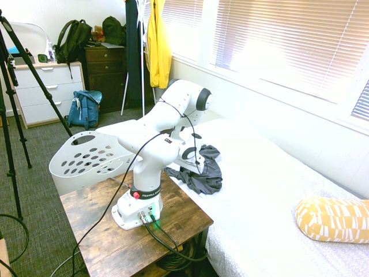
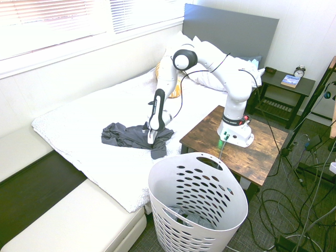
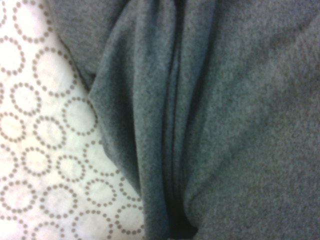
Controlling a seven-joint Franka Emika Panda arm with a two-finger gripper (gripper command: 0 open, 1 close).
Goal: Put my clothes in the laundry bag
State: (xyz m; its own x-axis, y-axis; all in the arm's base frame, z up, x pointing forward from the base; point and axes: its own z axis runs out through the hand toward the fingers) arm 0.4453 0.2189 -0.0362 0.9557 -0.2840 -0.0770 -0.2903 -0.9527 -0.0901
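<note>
One bed (image 2: 105,170), biggest thing here, carries the main item left to do. Laundry basket (image 2: 163,170) stands upright beside the bed, mouth up, nothing across the opening. Dark grey garment (image 2: 123,137) lies crumpled on the bed near the basket side, one end close to the bed's edge, all of it outside the basket. Folds run close together in the wrist view, patterned sheet (image 3: 55,132) showing next to them. Tool (image 2: 151,140) is down at the garment, touching it or nearly so; cannot tell if it is wide, narrow or gripping cloth. Some greyish cloth (image 2: 195,218) shows low in the basket, so part of the laundry looks done; exact count unclear.

Progress, my call: partway overall, with this garment at the pick-up step. Left to do: get a firm hold, lift clear of the bed, carry over the rim, let go inside. No other loose clothes seen on the bed.
</note>
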